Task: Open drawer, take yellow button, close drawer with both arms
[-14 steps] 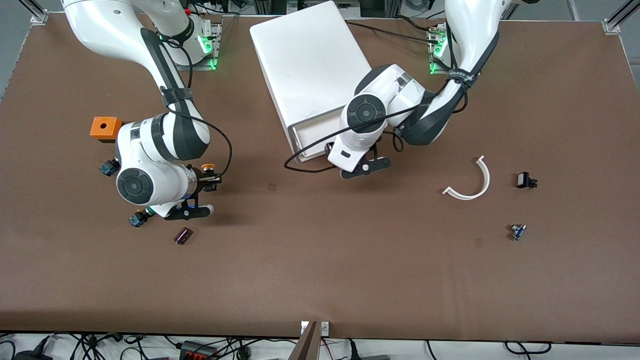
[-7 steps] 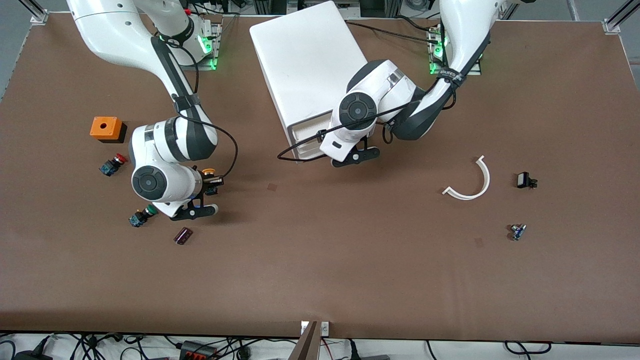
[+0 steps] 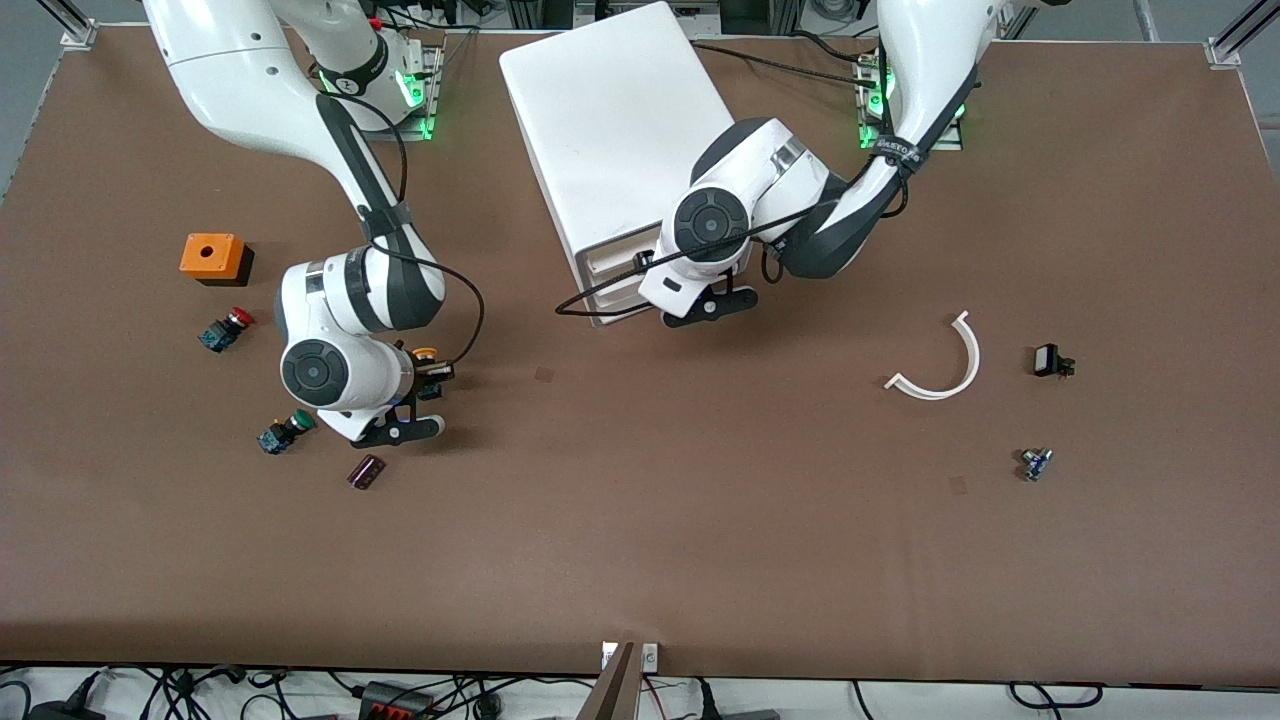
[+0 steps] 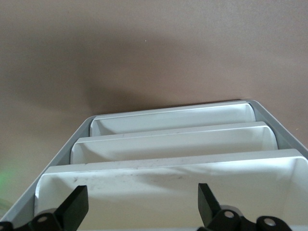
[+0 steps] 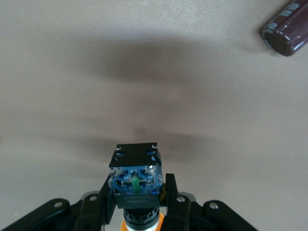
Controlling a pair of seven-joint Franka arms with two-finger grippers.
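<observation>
The button (image 3: pixel 424 354), orange-capped with a black-and-blue body (image 5: pixel 135 179), is pinched in my shut right gripper (image 3: pixel 432 373) (image 5: pixel 135 192) just above the table toward the right arm's end. The white cabinet (image 3: pixel 615 120) stands at the back middle. Its drawers are all shut, and their hollow fronts show. At the drawers' front my left gripper (image 3: pixel 708 306) (image 4: pixel 142 207) is wide open with nothing between its fingers (image 4: pixel 77 206).
An orange box (image 3: pixel 212 256), a red-capped button (image 3: pixel 227 328), a green-capped button (image 3: pixel 285 432) and a dark cylinder (image 3: pixel 366 471) (image 5: pixel 287 32) lie around the right gripper. A white curved strip (image 3: pixel 945 362) and two small parts (image 3: pixel 1051 360) (image 3: pixel 1035 463) lie toward the left arm's end.
My left gripper has moved in against the drawer front. The right gripper has lowered the button toward the table.
</observation>
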